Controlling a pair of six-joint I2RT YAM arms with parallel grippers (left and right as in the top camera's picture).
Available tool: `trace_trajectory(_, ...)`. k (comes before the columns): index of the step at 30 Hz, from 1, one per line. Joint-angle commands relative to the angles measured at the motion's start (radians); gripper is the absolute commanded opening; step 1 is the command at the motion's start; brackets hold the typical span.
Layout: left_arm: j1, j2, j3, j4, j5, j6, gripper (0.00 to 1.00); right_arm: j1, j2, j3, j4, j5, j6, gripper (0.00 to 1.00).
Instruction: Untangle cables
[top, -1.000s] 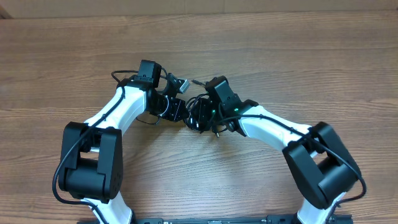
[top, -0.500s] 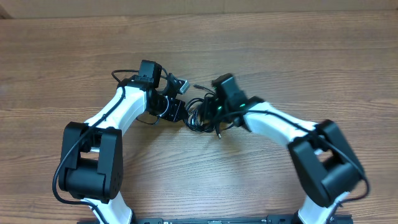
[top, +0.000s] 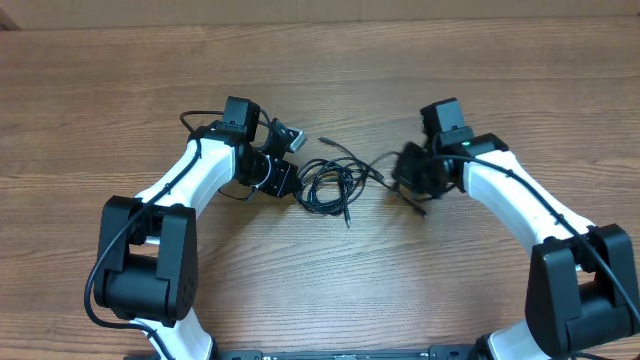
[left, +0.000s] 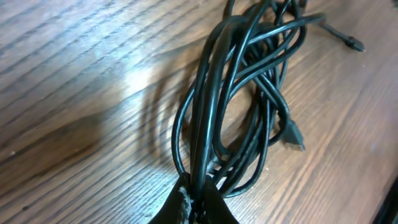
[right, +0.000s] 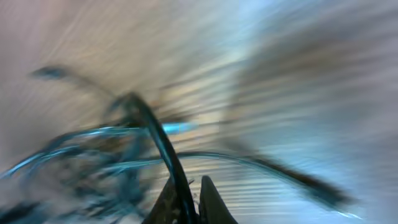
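The cables (top: 326, 186) lie as a small loose coil of thin black cord on the wooden table (top: 120, 90), between the two arms. The left gripper (top: 296, 190) sits at the left edge of the coil, touching it. In the left wrist view its fingertips (left: 180, 202) are pressed nearly together on several strands at the near end of the coil, so it holds the bunch there. From that pinch the loops run away across the wood in a long, narrow oval, crossing over one another. A small dark plug (left: 296, 135) lies on the right side of the coil, and a thin plug tip (left: 356, 43) pokes out at its far right end.

The right gripper (top: 405, 180) is to the right of the coil and apart from the main bunch. From overhead a single strand (top: 372, 166) leaves the right side of the coil and runs across to this gripper. The right wrist view is badly blurred, but it shows the fingertips (right: 210, 198) close together with one dark cord passing up from between them, so the gripper looks closed on that strand. Beyond it the rest of the coil is only a smear on the left.

Another loose end (top: 347, 218) trails from the coil toward the arm bases.
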Motion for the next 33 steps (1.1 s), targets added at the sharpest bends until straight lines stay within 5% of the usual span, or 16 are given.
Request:
trace_trajectory(1,-0.008,0.013,0.012,-0.006,0.071,0.076,0.04,-0.021,0.001,0.003,-0.064,0.288,0.000,0.04)
trace_trajectory(6,0.007,-0.002,0.016,-0.011,0.142,0.086,0.04,-0.020,0.006,-0.015,-0.146,0.340,0.000,0.04)
trace_trajectory(15,0.104,-0.072,0.016,-0.046,0.520,0.287,0.04,-0.019,0.006,-0.116,-0.184,0.340,-0.004,0.04)
trace_trajectory(27,0.229,-0.081,0.016,0.017,0.858,0.396,0.04,-0.019,0.006,-0.307,-0.032,0.298,-0.003,0.04)
trace_trajectory(33,0.276,-0.081,0.015,0.016,0.742,0.295,0.04,-0.019,0.006,-0.313,-0.001,0.229,-0.004,0.04)
